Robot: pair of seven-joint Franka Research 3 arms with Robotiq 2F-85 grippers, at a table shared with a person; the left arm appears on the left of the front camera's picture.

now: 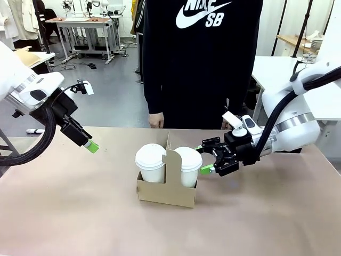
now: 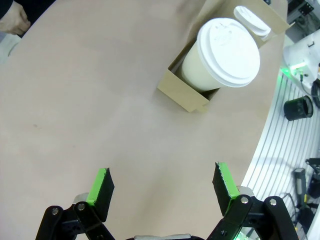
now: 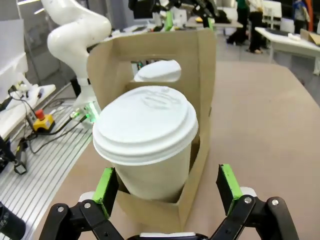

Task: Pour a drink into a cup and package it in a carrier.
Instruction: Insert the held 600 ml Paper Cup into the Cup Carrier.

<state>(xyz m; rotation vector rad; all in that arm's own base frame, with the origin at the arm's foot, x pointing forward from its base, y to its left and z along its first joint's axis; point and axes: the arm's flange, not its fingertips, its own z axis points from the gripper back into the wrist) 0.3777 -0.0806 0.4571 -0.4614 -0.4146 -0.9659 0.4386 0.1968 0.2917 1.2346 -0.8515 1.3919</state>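
On table (image 1: 64,213), carrier (image 1: 166,192) holding two lidded cups (image 1: 151,162)

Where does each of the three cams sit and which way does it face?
Front: between the arms, facing across the tan table at the person's black hoodie; left gripper and right gripper show.
Left wrist: looks down past its open green-padded fingers at the table.
Right wrist: low, jaws open, facing the near lidded white paper cup.
All three share the brown cardboard carrier.
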